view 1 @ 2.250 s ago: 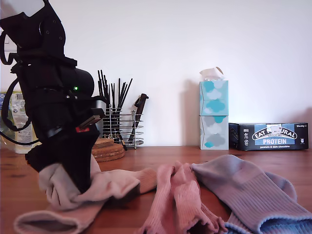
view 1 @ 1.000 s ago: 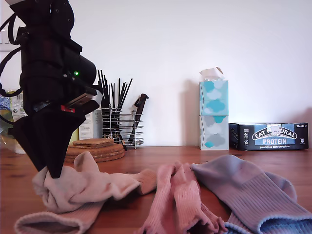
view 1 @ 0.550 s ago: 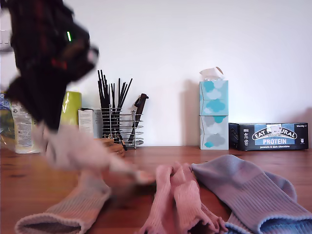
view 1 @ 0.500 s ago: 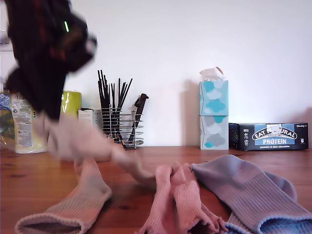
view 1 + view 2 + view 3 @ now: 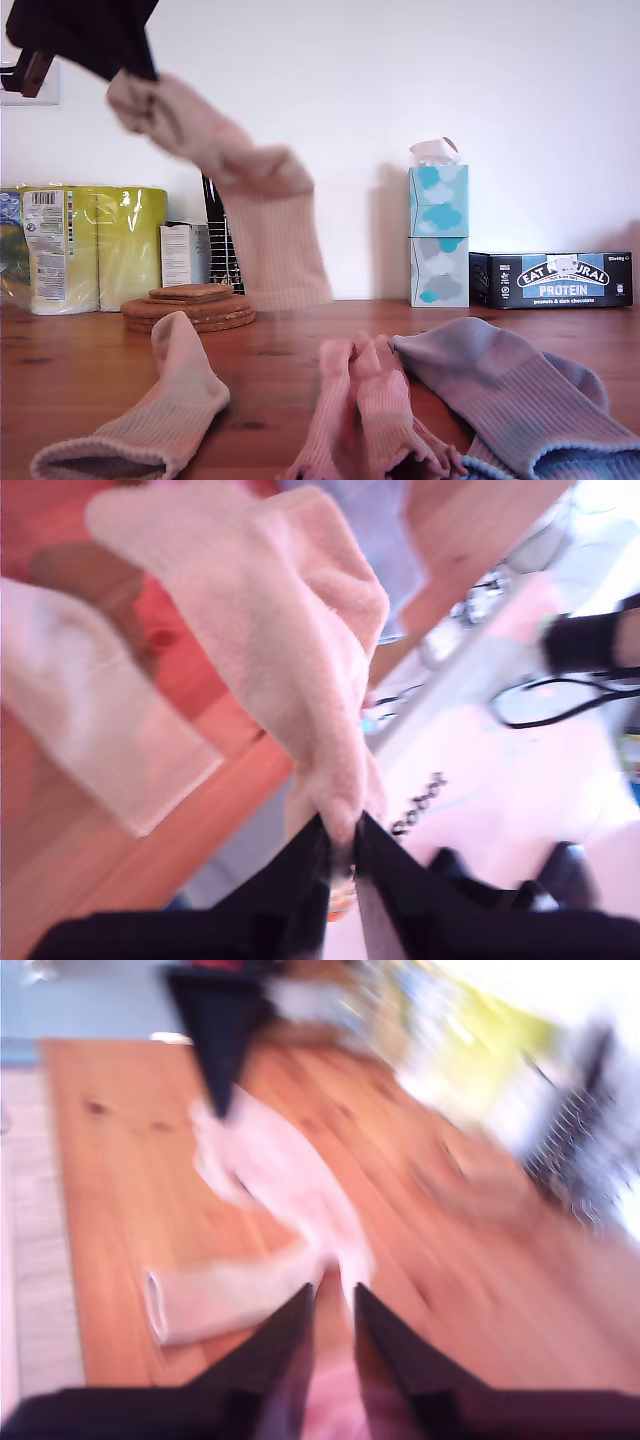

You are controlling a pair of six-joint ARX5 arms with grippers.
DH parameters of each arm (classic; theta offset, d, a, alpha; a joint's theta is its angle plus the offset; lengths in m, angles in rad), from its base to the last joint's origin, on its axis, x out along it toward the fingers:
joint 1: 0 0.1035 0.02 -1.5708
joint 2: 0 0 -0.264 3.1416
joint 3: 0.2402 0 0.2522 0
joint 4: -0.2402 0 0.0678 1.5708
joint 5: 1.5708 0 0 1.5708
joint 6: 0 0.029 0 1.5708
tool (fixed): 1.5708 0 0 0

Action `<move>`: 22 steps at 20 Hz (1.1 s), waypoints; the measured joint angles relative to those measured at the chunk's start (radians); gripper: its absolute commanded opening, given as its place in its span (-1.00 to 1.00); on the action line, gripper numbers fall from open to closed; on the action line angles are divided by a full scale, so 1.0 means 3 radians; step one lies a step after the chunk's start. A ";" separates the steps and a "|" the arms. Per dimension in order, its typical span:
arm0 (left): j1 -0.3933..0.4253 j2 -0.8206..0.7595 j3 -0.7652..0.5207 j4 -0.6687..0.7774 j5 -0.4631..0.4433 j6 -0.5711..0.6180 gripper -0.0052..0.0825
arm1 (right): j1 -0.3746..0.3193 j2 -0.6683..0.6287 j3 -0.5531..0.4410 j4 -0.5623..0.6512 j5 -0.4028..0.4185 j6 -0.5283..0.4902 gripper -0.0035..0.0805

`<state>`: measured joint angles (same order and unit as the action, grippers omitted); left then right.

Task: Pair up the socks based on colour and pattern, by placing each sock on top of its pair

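Observation:
My first gripper (image 5: 340, 830) is shut on one end of a pale beige sock (image 5: 300, 630). In the exterior view this gripper (image 5: 135, 70) is high at the left, and the sock (image 5: 255, 200) hangs from it in the air, slanting toward the middle. A matching beige sock (image 5: 170, 400) lies flat on the table below, at the exterior view's lower left. Two pink socks (image 5: 365, 410) lie in the middle and lavender socks (image 5: 510, 390) at the right. My second gripper (image 5: 335, 1295) has its fingers close together; its blurred view shows the first gripper (image 5: 215, 1100) and both beige socks.
Cork coasters (image 5: 190, 308), yellow-wrapped rolls (image 5: 95, 245) and a small white carton (image 5: 180, 255) stand at the back on the exterior view's left. Stacked tissue boxes (image 5: 438, 235) and a dark protein-bar box (image 5: 550, 280) stand at the back right. A table edge (image 5: 60, 1260) shows in the second wrist view.
My first gripper has risen from the table to the exterior view's top left, carrying the beige sock up. The second beige sock beneath it now lies uncovered.

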<state>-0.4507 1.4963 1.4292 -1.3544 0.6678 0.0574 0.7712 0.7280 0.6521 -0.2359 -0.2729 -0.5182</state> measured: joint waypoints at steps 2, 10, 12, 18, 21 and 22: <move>0.0000 -0.0014 0.0000 0.0055 0.0296 -0.0081 -0.93 | 0.0259 0.0371 0.0000 0.0329 0.0084 -0.0435 -0.32; 0.0000 -0.0025 -0.0001 0.0230 0.1041 -0.0314 -0.93 | 0.0940 0.1008 0.0000 0.1227 0.1010 -0.1274 -0.18; 0.0000 -0.0025 -0.0001 0.0239 0.1139 -0.0323 -0.93 | 0.0949 0.1072 0.0000 0.1349 0.1203 -0.1322 -0.28; 0.0000 -0.0025 -0.0001 0.0289 0.1231 -0.0261 -0.64 | 0.0949 0.1143 0.0000 0.1390 0.1382 -0.1240 -0.95; -0.0001 -0.0025 -0.0001 0.0324 0.0970 0.0104 -0.09 | 0.0949 0.1137 0.0001 0.1356 0.1383 -0.0919 -0.95; -0.0001 -0.0027 -0.0001 0.0313 0.0852 0.0301 -0.09 | 0.0949 0.1122 0.0005 0.1305 0.1383 -0.0793 -0.95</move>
<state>-0.4511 1.4883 1.4288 -1.2606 0.9234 0.1478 1.0557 1.0645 0.6537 0.1555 0.1421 -0.7563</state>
